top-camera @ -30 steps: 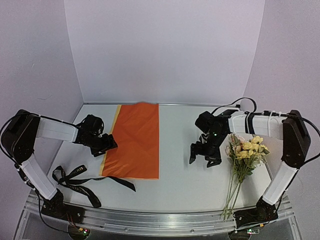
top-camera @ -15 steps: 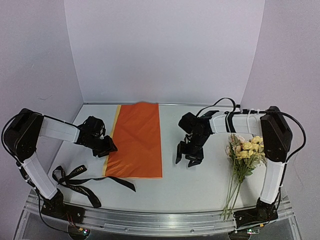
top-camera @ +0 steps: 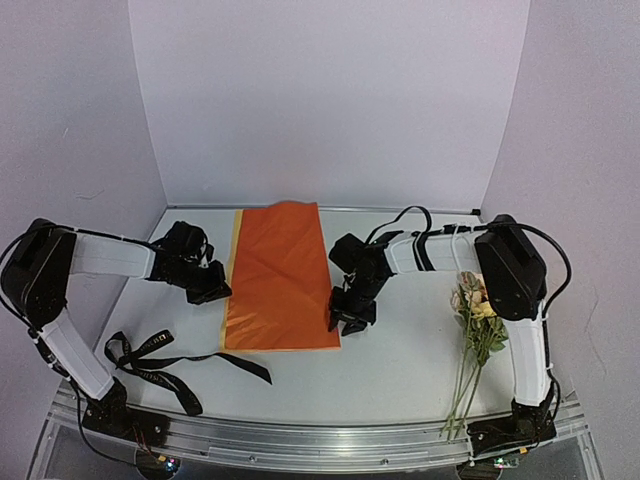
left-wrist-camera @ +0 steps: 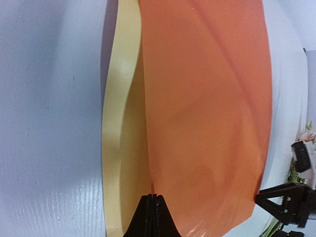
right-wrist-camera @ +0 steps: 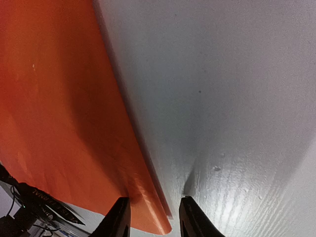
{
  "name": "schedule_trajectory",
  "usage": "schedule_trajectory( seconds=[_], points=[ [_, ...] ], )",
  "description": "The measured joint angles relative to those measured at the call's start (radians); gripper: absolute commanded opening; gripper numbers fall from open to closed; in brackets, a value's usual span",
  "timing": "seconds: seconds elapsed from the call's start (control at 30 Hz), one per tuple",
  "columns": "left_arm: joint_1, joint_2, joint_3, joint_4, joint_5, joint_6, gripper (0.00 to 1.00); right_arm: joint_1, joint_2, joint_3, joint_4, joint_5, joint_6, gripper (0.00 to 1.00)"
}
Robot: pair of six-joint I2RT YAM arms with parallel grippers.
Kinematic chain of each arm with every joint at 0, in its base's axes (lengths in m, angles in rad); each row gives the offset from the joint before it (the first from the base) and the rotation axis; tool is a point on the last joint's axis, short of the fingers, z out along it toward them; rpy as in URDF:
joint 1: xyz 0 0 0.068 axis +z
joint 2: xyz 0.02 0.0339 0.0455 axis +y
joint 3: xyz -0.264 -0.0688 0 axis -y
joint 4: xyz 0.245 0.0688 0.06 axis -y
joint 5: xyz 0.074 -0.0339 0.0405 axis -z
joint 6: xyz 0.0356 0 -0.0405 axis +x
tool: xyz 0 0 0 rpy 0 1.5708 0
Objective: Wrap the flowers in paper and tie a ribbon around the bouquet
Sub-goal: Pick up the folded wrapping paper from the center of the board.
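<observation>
The right gripper [top-camera: 345, 318] swung left from beside the flowers [top-camera: 478, 305] to the lower right corner of the paper [top-camera: 280, 275] at mid-frame, its jaws narrowing. The left gripper [top-camera: 212, 290] pinched the sheet's left edge, and the sheet slid rightward.

A white table [top-camera: 400, 370] was enclosed by plain pale lilac walls, with the back wall [top-camera: 330, 100] set well beyond the left gripper [top-camera: 218, 292] and the right gripper [top-camera: 345, 322], and the left wall [top-camera: 70, 130] and right wall [top-camera: 580, 130] set outward of them. A metal rail [top-camera: 300, 438] was fixed along the table edge behind them, and soft, even light was cast throughout.
</observation>
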Motion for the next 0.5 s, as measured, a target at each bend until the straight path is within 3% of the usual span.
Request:
schedule_trajectory(
  seconds=[0.23, 0.27, 0.3, 0.37, 0.43, 0.5],
  points=[
    [0.001, -0.089, 0.105, -0.055, -0.008, 0.028, 0.03, 0.016, 0.058, 0.073, 0.024, -0.018, 0.035, 0.24],
    [0.003, -0.091, 0.106, -0.058, -0.008, 0.032, 0.08, 0.017, 0.059, 0.075, 0.028, -0.019, 0.038, 0.24],
    [0.005, -0.092, 0.106, -0.061, -0.008, 0.035, 0.22, 0.019, 0.06, 0.075, 0.031, -0.019, 0.04, 0.24],
    [0.009, -0.087, 0.104, -0.073, -0.009, 0.044, 0.29, 0.02, 0.061, 0.075, 0.031, -0.02, 0.044, 0.23],
    [0.014, -0.08, 0.102, -0.079, -0.013, 0.045, 0.45, 0.021, 0.063, 0.078, 0.032, -0.023, 0.05, 0.23],
    [0.02, -0.073, 0.094, -0.077, -0.016, 0.045, 0.53, 0.021, 0.066, 0.081, 0.033, -0.026, 0.056, 0.23]
  ],
)
